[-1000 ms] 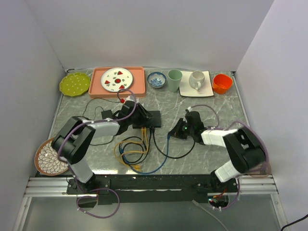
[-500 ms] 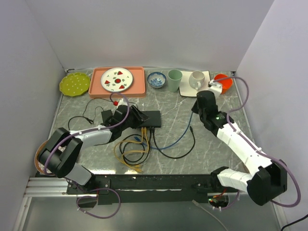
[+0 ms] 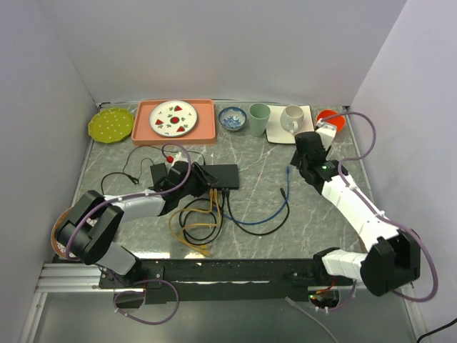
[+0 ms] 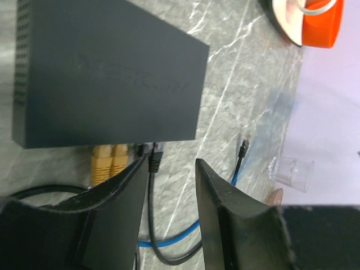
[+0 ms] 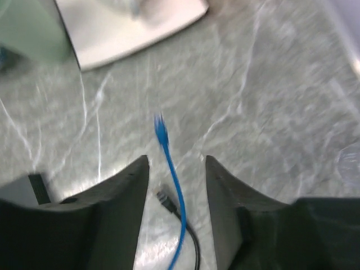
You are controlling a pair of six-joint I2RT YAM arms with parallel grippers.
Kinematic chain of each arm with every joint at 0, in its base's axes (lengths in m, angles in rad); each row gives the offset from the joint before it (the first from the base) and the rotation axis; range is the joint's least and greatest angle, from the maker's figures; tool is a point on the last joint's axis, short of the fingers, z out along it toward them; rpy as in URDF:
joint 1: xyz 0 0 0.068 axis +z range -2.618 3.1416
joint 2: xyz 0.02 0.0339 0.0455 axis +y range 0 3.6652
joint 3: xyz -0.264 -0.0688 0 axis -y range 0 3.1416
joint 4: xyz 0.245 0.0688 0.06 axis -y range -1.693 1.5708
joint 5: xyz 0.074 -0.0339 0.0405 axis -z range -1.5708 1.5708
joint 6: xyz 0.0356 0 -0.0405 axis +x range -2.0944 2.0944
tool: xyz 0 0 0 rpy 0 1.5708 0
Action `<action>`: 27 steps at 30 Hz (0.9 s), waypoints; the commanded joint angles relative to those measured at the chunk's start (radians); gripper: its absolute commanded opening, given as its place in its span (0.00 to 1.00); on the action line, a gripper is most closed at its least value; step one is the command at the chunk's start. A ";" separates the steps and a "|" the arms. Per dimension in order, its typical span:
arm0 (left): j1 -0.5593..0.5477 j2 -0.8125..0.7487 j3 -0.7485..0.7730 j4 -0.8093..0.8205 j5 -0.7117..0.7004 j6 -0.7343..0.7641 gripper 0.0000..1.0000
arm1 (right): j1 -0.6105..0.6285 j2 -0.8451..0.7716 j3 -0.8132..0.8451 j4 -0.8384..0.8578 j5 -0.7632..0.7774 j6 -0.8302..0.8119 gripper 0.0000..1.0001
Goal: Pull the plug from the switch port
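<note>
The switch is a flat black box at mid-table; it fills the upper left of the left wrist view. Two yellow plugs and two black plugs sit in its near edge. My left gripper is open at that edge, with the black plugs beside its left finger. The blue cable lies loose, its free plug just ahead of the open fingers of my right gripper, untouched. My right gripper is right of the switch. A loose black plug lies beside the cable.
Yellow and black cables coil in front of the switch. Along the back stand a salmon tray with a plate, a green plate, a small bowl, a green cup, a mug on a white saucer and an orange cup.
My right arm has swung from the table's middle up and to the right. The blue cable's free end has moved right, away from the switch. My left arm has shifted slightly.
</note>
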 commanded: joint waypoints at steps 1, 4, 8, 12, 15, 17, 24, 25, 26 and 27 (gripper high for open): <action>-0.002 -0.048 -0.026 0.044 -0.008 -0.006 0.46 | 0.001 0.035 -0.060 0.003 -0.157 0.076 0.60; -0.002 -0.074 -0.055 0.046 -0.008 -0.009 0.46 | -0.001 0.029 -0.115 0.040 -0.223 0.081 0.62; -0.002 -0.118 -0.106 0.044 -0.011 -0.012 0.46 | 0.008 0.026 -0.182 0.083 -0.347 0.072 0.59; -0.005 -0.174 -0.158 0.040 -0.017 -0.015 0.46 | 0.053 0.029 -0.290 0.138 -0.404 0.083 0.56; -0.011 -0.186 -0.190 0.050 -0.017 -0.021 0.46 | 0.056 0.085 -0.314 0.163 -0.435 0.092 0.52; -0.018 -0.183 -0.198 0.041 -0.017 -0.021 0.45 | 0.074 0.114 -0.308 0.160 -0.439 0.093 0.49; -0.027 -0.210 -0.224 0.035 -0.017 -0.020 0.46 | 0.130 0.131 -0.330 0.149 -0.407 0.113 0.46; -0.027 -0.212 -0.224 0.033 -0.017 -0.017 0.46 | 0.136 0.138 -0.324 0.140 -0.398 0.118 0.46; -0.027 -0.212 -0.222 0.032 -0.017 -0.015 0.46 | 0.139 0.142 -0.315 0.132 -0.386 0.122 0.45; -0.027 -0.211 -0.221 0.030 -0.019 -0.015 0.45 | 0.139 0.145 -0.311 0.125 -0.384 0.127 0.45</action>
